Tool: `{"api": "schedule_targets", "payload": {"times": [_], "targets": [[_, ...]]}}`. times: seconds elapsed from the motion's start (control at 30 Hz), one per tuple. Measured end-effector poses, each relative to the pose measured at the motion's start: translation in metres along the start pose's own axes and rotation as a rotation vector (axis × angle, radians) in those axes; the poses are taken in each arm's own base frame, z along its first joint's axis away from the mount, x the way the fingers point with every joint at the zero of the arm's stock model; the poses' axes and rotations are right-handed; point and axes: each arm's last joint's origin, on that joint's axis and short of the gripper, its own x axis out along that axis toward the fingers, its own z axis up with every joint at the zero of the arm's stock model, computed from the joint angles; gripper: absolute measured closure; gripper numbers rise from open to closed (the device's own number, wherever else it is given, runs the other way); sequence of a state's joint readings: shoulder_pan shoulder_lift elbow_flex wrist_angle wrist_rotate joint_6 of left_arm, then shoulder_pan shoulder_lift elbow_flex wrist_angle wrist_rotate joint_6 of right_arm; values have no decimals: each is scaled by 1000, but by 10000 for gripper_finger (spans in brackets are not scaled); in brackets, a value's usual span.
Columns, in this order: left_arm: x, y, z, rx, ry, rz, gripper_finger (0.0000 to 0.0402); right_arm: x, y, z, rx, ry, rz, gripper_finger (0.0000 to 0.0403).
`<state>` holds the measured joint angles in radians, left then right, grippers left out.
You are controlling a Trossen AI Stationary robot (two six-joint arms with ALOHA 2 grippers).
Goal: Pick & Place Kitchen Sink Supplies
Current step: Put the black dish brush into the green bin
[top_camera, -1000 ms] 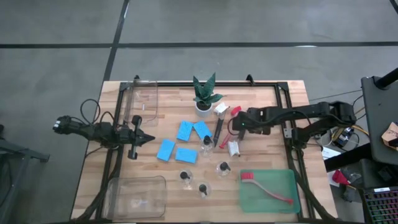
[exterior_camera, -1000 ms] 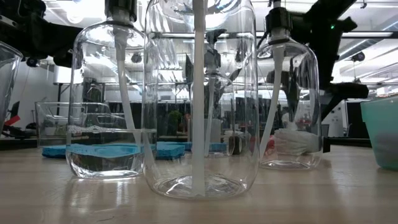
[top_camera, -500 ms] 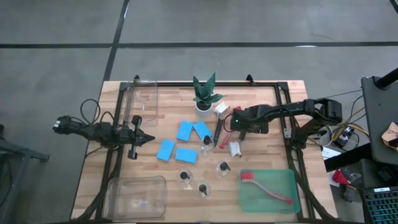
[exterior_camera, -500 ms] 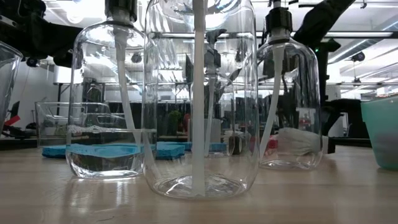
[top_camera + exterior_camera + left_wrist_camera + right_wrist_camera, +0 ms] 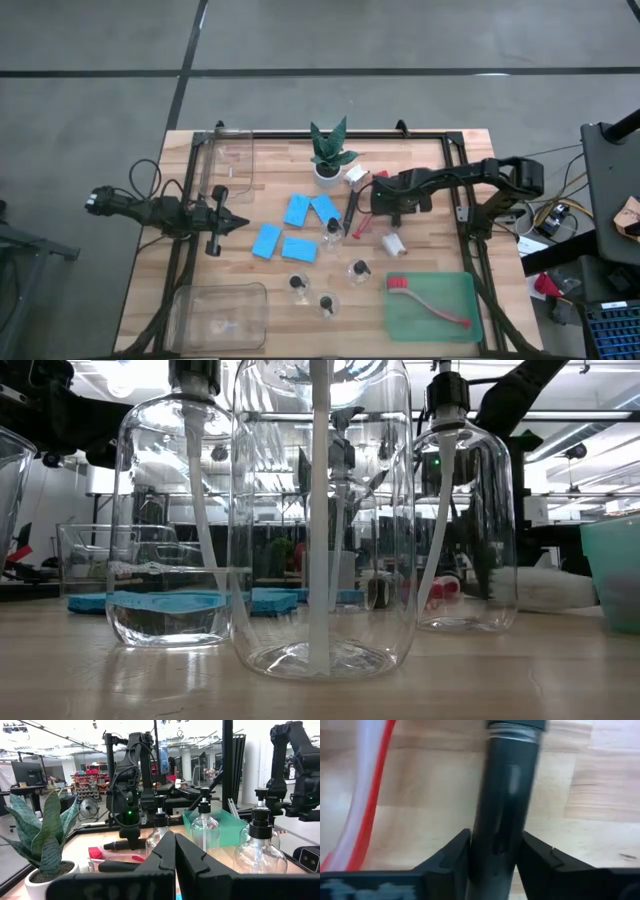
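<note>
My right gripper (image 5: 372, 210) points down at mid table and is shut on a black-handled brush (image 5: 506, 795), whose white head (image 5: 393, 242) lies toward the near right. A red-and-white brush (image 5: 367, 795) lies beside it. Several blue sponges (image 5: 297, 210) lie flat left of it, and small clear black-capped bottles (image 5: 359, 270) stand nearer the front. My left gripper (image 5: 225, 222) waits shut at the table's left, holding nothing. My right gripper pinches the brush's black handle (image 5: 502, 837) between its two fingers (image 5: 447, 857), below the ringed joint at the handle's end. The fingers come from above, pointing down, and lie across the handle. The handle lies close over the wooden table top; whether it is lifted does not show.
A green tray (image 5: 470, 320) at the near right holds a red brush (image 5: 430, 305). Clear bins stand at the far left (image 5: 232, 160) and near left (image 5: 220, 315). A potted plant (image 5: 330, 155) stands at the far middle, to the left of the right gripper and farther back.
My right gripper has come down and a little toward the table's left, onto the brushes. The white brush head has slid toward the table's right and near edges.
</note>
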<state>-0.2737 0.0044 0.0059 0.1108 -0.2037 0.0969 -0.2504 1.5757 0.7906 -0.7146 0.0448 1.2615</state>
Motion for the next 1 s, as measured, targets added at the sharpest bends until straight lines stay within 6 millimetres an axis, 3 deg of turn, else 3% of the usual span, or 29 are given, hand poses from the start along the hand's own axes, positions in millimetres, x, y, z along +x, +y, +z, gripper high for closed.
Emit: {"api": "schedule_targets", "payload": {"times": [0.1,0.3,0.47,0.8,1.0], "targets": [[0,0,0,0,0,0,401,-5,0,0,-69,-1,17,299],[0,0,0,0,0,0,401,-17,-4,-2,-158,9,54,299],[0,0,0,0,0,0,401,-37,-19,-6,-226,40,11,299],[0,0,0,0,0,0,401,-117,-31,-25,-433,-13,152,298],[0,0,0,0,0,0,401,-168,-32,-64,-592,-3,255,297]]}}
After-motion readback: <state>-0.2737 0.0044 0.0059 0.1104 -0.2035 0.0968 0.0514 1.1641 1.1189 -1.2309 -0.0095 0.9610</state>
